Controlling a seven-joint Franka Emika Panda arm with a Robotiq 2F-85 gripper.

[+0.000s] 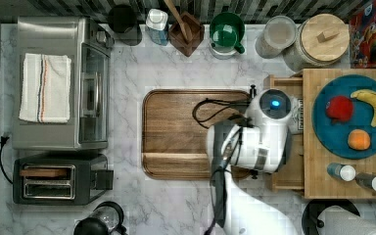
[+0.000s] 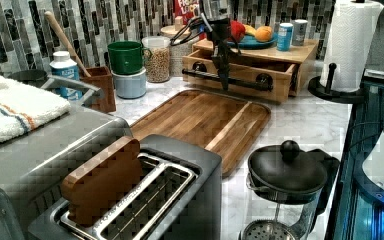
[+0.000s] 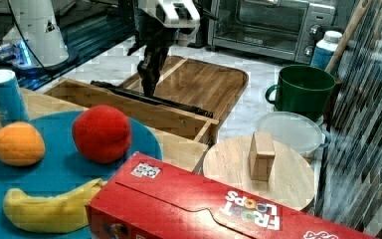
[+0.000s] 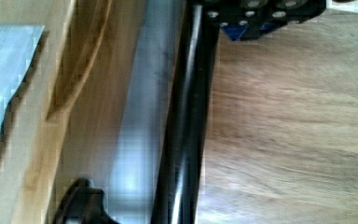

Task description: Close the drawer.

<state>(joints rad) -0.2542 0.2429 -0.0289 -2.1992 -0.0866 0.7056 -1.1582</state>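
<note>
The drawer (image 2: 240,71) is a shallow light-wood box pulled partway out from under the butcher-block slab (image 2: 300,51), and its inside (image 3: 104,97) shows. A long black bar handle (image 2: 245,83) runs across its front. My gripper (image 2: 223,82) hangs straight down at the middle of that handle, shut, with its tips against the bar on the side of the brown board. In the right view the gripper (image 3: 148,88) meets the handle (image 3: 179,104) at the drawer front (image 3: 144,113). From the top, my white wrist (image 1: 269,127) covers most of the drawer (image 1: 285,82). The wrist view has the handle (image 4: 186,130) up close.
A brown rounded board (image 1: 186,132) lies in front of the drawer. The slab carries a blue plate (image 1: 355,115) with fruit and two shakers. Jars, a green mug (image 1: 226,32) and a utensil holder line the back wall. A paper towel roll (image 2: 350,40), French press (image 2: 287,175), toaster and toaster oven stand around.
</note>
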